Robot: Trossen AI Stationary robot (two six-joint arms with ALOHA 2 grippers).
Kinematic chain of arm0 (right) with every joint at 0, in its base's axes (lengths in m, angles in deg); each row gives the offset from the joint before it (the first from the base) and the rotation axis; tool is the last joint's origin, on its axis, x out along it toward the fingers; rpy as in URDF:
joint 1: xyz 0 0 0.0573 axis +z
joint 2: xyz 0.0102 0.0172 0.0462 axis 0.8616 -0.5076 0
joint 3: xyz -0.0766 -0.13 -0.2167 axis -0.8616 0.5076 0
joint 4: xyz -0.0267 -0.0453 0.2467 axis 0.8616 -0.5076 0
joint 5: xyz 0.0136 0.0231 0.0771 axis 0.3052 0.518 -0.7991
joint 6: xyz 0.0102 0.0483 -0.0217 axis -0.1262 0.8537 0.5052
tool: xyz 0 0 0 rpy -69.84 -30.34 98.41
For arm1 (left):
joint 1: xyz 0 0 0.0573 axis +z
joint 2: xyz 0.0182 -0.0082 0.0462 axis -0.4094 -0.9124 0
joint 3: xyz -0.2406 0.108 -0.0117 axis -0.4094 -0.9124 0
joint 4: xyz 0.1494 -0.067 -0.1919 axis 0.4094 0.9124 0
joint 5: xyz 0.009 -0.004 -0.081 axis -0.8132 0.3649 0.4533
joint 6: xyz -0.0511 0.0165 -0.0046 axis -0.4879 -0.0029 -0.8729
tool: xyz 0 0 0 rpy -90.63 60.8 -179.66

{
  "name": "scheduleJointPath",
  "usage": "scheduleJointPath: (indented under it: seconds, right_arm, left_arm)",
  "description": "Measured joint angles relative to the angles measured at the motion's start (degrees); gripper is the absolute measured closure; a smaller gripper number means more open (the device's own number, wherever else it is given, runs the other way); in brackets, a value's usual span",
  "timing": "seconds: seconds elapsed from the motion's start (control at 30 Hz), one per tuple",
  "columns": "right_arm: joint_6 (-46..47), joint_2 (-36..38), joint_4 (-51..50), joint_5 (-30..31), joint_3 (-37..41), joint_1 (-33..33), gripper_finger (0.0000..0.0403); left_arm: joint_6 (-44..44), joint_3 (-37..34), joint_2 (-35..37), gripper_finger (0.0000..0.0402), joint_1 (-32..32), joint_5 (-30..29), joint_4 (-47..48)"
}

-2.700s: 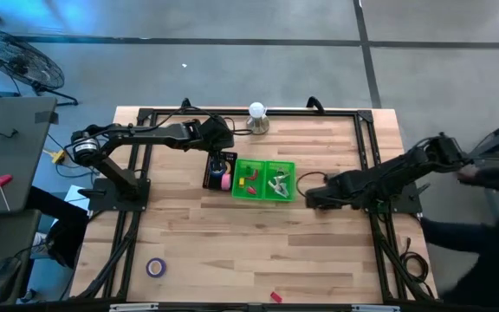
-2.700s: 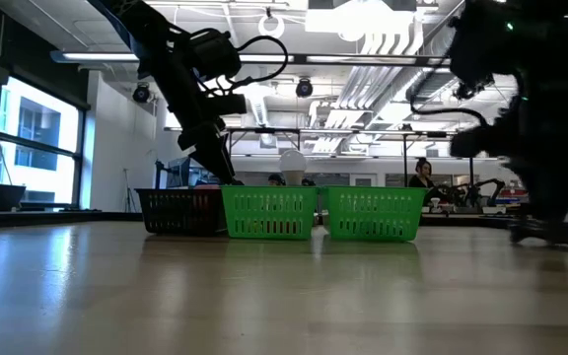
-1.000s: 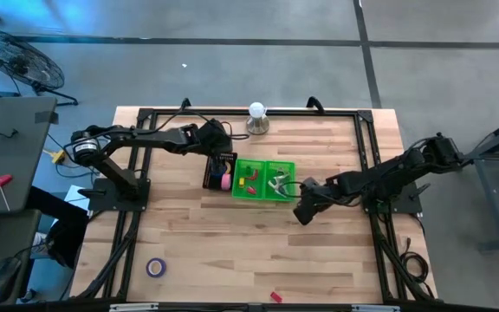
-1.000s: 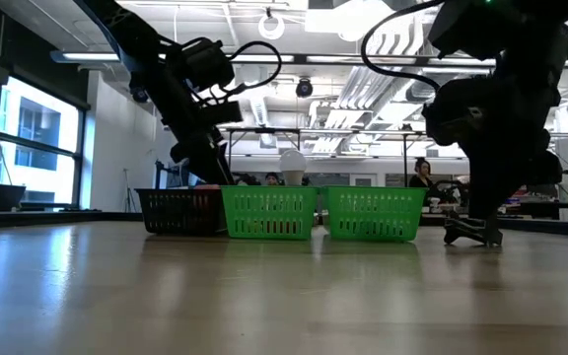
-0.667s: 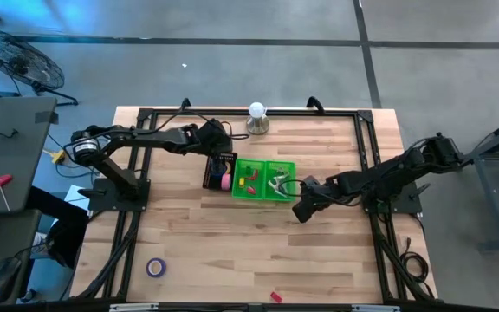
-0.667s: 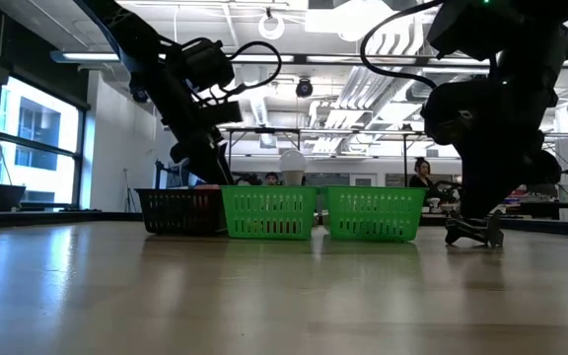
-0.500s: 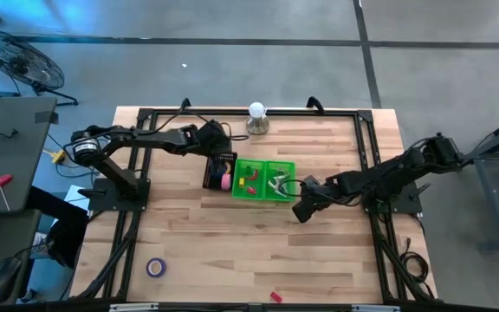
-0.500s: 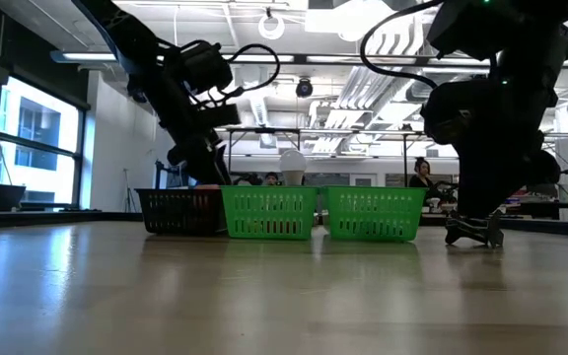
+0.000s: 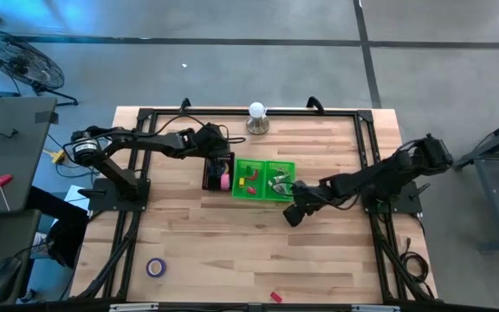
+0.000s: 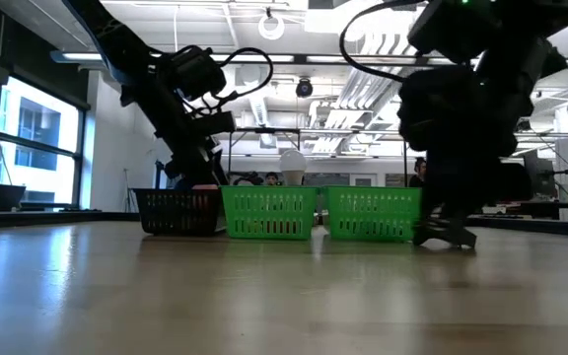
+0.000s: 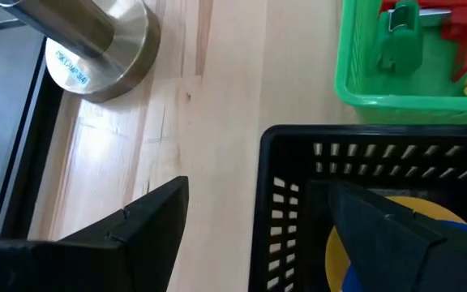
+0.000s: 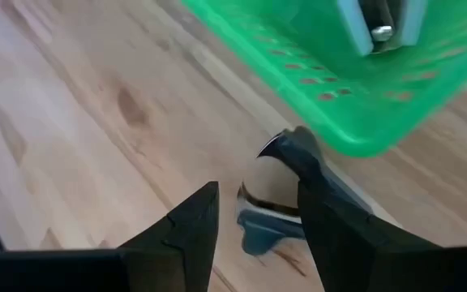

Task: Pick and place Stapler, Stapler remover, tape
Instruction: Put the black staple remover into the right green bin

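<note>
A small dark and chrome stapler remover lies on the table by the near right corner of the right green basket. My right gripper is open, low over the table, one finger on each side of the remover. My left gripper is open over the far wall of the black basket, which holds pink tape and yellow tape. A purple tape lies flat near the table's front left. The left green basket holds red and green pieces. My right gripper comes down slanting from the table's right side. One finger stands hard against the remover's dark handle, and I cannot tell whether it touches. The remover lies on the table.
A lamp with a round metal base stands at the table's far edge behind the baskets. A small red thing lies at the near edge. Black frame rails run along the table's sides. Bare wood stretches across the near half.
My right gripper has slid a little toward the table's left edge, staying low by the green basket's corner. My left gripper has dipped slightly above the black basket.
</note>
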Motion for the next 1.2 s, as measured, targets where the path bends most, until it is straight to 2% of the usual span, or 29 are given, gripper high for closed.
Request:
scheduleJointPath:
  seconds: [0.17, 0.4, 0.63, 0.87, 1.2]
  right_arm:
    - [-1.74, -0.53, 2.27, -1.24, 0.17, 0.05, 0.0249]
    - [-3.42, -0.39, 3.1, -7.05, 0.27, 0.32, 0.0266]
    - [-6.71, -0.46, 4.15, -7.43, 0.39, 2.79, 0.0269]
    - [-16.66, -0.46, 4.12, -4.28, 0.42, 5.39, 0.0269]
    - [-33.05, -0.44, 1.91, -1.51, 0.37, 5.64, 0.027]
  left_arm:
    - [0.0, 0.0, 0.0, 0.0113, 0.0, -0.09, 0.04]
    - [0.0, 0.0, 0.0, 0.0113, 0.0, -0.09, 0.05]
    - [-0.02, 0.0, 0.0, 0.0113, 0.0, -0.09, 0.06]
    - [-0.02, 0.0, 0.0, 0.0113, 0.02, -0.07, 0.04]
    - [-1.13, 0.0, 0.0, 0.0113, 0.0, -0.02, -0.12]
